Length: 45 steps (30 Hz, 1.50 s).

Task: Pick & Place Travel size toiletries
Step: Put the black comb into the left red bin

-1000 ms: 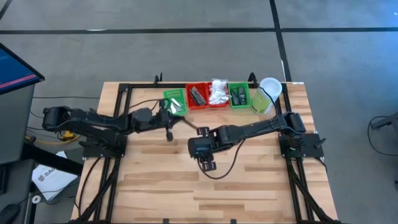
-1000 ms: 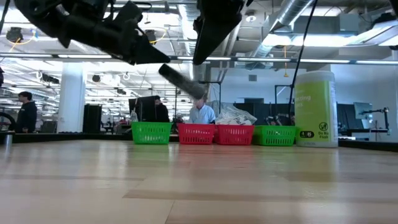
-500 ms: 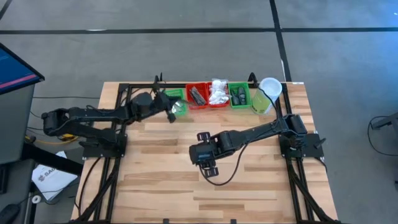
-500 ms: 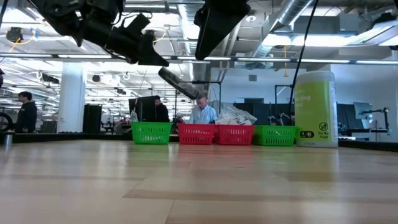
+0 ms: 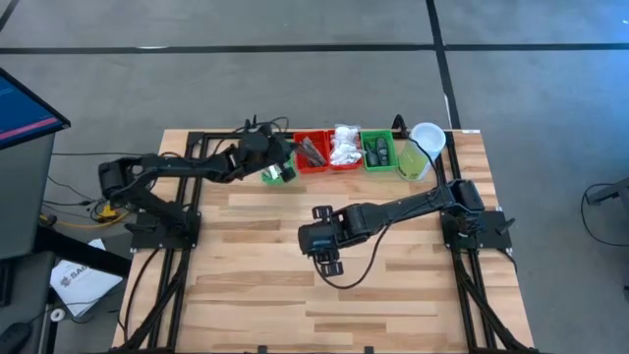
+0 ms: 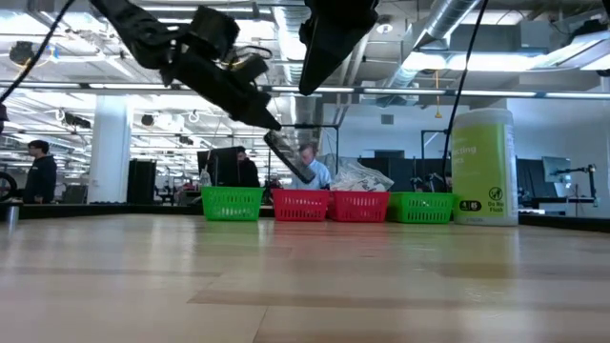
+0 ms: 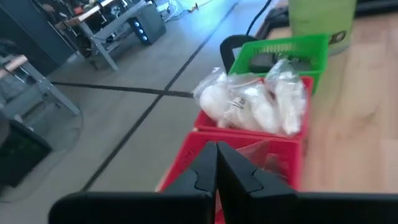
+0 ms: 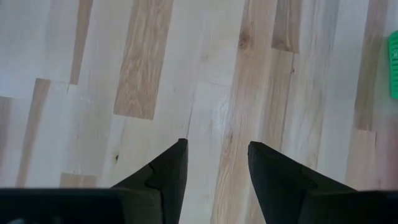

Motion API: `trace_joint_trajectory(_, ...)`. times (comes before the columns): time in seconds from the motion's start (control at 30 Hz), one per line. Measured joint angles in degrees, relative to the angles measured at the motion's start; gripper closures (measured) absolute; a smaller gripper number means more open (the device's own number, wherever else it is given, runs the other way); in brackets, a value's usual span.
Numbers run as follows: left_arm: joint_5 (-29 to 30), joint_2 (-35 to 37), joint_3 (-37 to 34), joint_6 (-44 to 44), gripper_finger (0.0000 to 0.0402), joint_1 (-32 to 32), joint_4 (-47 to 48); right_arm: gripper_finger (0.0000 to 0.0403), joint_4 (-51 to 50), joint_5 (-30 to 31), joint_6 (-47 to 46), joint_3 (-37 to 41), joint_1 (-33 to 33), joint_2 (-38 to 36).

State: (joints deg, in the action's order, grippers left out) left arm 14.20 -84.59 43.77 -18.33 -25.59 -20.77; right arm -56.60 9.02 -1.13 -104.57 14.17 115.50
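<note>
The left gripper (image 5: pixel 285 169) hangs above the far row of small plastic trays, its fingers pressed together on a dark narrow piece in a clear wrapper tilted over the left red tray (image 6: pixel 300 204). White soft packets (image 7: pixel 252 102) fill the neighbouring red tray (image 7: pixel 305 118). The right gripper (image 8: pixel 214 167) hovers spread and empty over the bare wooden surface (image 5: pixel 393 285) mid-table.

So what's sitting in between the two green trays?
Two red trays stand side by side between them. In the high view, one red tray holds black narrow pieces; the other red tray holds white soft packets.
</note>
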Motion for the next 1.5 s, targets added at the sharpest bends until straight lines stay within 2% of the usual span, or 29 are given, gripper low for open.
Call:
trace_joint_trajectory(0.27, 0.1, -5.9, 6.4, -6.0, 0.0401, -1.1, 7.1, 0.0244, -0.4, 0.0, 0.0, 0.0, -0.1, 0.0)
trace_joint_trajectory(0.43, -0.1, -7.0, 7.8, -8.6, 0.0401, -2.3, 7.3, 0.0244, -0.4, 0.0, 0.2, 0.0, -0.7, 0.0)
trace_joint_trajectory(0.67, -4.3, -7.0, 8.2, -8.5, 0.0401, -4.9, 8.4, 0.0244, -0.4, 0.0, 0.2, 0.0, -1.7, 0.0)
trace_joint_trajectory(0.8, -9.7, -7.0, 8.2, -8.5, 0.0401, -5.0, 8.4, 0.0244, -0.4, 0.0, 0.2, 0.0, -2.1, 0.0)
trace_joint_trajectory(1.27, -10.0, -7.0, 8.2, -8.2, 0.04, -5.1, 9.3, 0.0244, -0.1, 0.0, 0.2, 0.0, -3.1, 0.0)
trace_joint_trajectory(1.5, -10.0, -7.0, 8.2, -8.4, 0.0385, -5.1, 9.0, 0.0244, 0.1, 0.0, 0.2, 0.0, -3.1, 0.0)
